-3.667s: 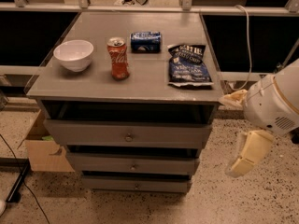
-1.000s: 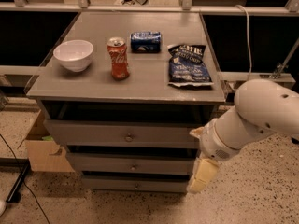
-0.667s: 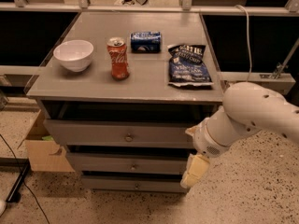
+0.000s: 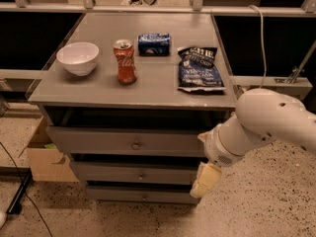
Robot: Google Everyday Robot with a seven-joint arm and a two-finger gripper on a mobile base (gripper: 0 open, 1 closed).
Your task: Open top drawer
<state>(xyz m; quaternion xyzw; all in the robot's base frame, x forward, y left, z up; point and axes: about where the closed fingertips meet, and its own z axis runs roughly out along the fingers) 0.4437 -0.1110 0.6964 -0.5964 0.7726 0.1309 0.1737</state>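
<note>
The top drawer is the widest grey front just under the cabinet top, with a small round metal knob at its centre. It looks shut, flush with the frame. My gripper hangs from the white arm at the cabinet's right front corner, in front of the right end of the middle drawer. It is lower than the knob and well to its right, touching nothing I can see. The narrowest drawer is at the bottom.
On the cabinet top stand a white bowl, a red soda can, a blue soda can on its side and a dark chip bag. A cardboard box sits on the floor at the left. A cable runs at the right.
My arm has swung left from the cabinet's right side to its front right corner, carrying the gripper in front of the drawers. The drawers and tabletop objects have not moved.
</note>
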